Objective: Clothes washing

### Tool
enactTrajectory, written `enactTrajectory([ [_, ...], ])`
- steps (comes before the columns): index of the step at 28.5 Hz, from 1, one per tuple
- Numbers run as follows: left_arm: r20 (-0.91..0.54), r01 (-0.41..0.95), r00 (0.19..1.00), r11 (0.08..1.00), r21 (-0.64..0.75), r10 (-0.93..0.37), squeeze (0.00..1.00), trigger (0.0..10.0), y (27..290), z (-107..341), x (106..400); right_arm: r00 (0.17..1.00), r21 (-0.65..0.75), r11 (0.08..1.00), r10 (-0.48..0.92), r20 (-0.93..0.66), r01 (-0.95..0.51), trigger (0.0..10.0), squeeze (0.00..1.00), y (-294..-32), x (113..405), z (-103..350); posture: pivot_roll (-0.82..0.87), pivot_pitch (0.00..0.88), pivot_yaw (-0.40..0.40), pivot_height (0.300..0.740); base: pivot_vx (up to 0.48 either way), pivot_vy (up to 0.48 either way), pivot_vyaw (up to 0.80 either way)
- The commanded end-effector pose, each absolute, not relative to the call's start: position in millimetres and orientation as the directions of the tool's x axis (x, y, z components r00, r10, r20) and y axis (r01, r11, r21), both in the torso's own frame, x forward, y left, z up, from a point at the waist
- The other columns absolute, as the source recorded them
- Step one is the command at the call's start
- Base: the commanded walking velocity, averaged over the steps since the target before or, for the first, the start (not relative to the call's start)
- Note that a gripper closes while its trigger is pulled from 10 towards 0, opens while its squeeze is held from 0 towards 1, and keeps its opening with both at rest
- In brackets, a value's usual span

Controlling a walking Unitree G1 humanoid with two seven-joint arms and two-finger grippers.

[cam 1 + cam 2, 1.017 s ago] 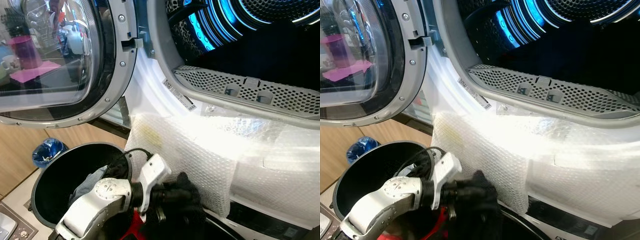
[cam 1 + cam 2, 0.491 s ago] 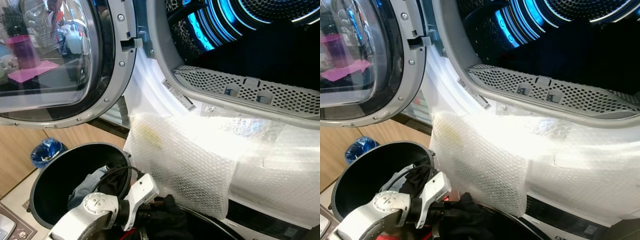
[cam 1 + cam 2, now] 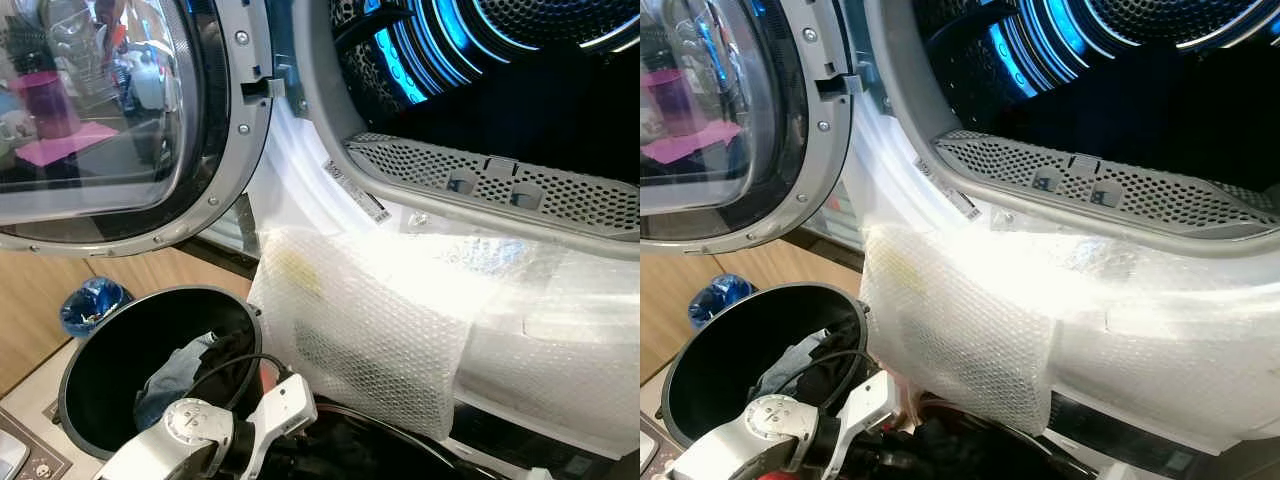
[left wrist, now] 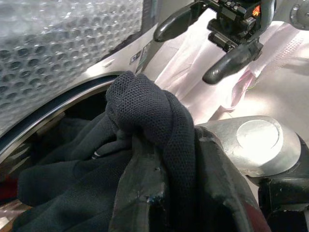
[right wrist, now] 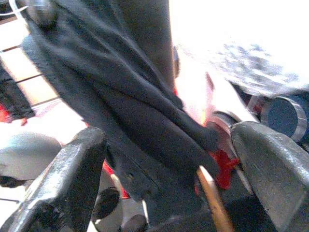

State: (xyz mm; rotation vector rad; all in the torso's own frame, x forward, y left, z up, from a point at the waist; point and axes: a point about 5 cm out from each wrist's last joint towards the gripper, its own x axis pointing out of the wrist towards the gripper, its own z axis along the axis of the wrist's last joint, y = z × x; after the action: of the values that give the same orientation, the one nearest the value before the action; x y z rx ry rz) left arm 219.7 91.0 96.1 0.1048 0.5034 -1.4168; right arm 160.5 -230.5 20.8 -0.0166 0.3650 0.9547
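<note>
Clenching on a bunched fold of the black garment (image 4: pixel 145 121) with the left tool (image 4: pixel 159 193), low at the bottom of the head views beside the dark laundry bin (image 3: pixel 85 350), presumably to gather a firm handful before lifting it toward the drum. Hanging spread and released with the right tool (image 5: pixel 169 159), its two fingers (image 5: pixel 67 179) straddling dark cloth with red showing beneath, gripping nothing, apparently placed to support or take a second hold on the same bundle. Standing wide open with the washer door (image 3: pixel 120 120) swung to the robot's left, leaving the blue-lit drum (image 3: pixel 520 70) free to receive more clothes. Draping bubble wrap (image 3: pixel 370 330) over the front of the machine below the opening, seemingly as padding against knocks from the arms. Resting more clothes, a grey-blue piece (image 3: pixel 175 375) among them, inside the bin, close below the opening, keeping each transfer short. Judging the loading as well under way, with a large heap of dark clothing visible in the dark drum.
</note>
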Motion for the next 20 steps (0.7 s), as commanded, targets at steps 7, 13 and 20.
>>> enactTrajectory([
  [7, -0.369, 0.982, 0.038, 0.103, -0.159, -0.929, 0.00, 0.0, 74, 105, 226, 0.316, 0.247, 0.398, 0.896, -0.313, -0.884, 10.0, 0.20, -202, 146, 25, -0.15, 0.043, 0.048, 0.740, 0.000, 0.000, 0.00],
  [13, -0.358, 0.985, 0.028, 0.086, -0.148, -0.933, 0.00, 0.0, 65, 106, 227, 0.400, 0.185, 0.473, 0.856, -0.328, -0.861, 10.0, 0.00, -190, 162, 23, -0.16, 0.054, 0.050, 0.740, 0.000, 0.000, 0.00],
  [20, -0.332, 0.991, 0.034, 0.076, -0.114, -0.943, 0.00, 0.0, 53, 112, 230, 0.431, 0.213, 0.492, 0.859, -0.276, -0.844, 10.0, 0.00, -172, 170, 28, -0.15, 0.058, 0.044, 0.740, 0.000, 0.000, 0.00],
])
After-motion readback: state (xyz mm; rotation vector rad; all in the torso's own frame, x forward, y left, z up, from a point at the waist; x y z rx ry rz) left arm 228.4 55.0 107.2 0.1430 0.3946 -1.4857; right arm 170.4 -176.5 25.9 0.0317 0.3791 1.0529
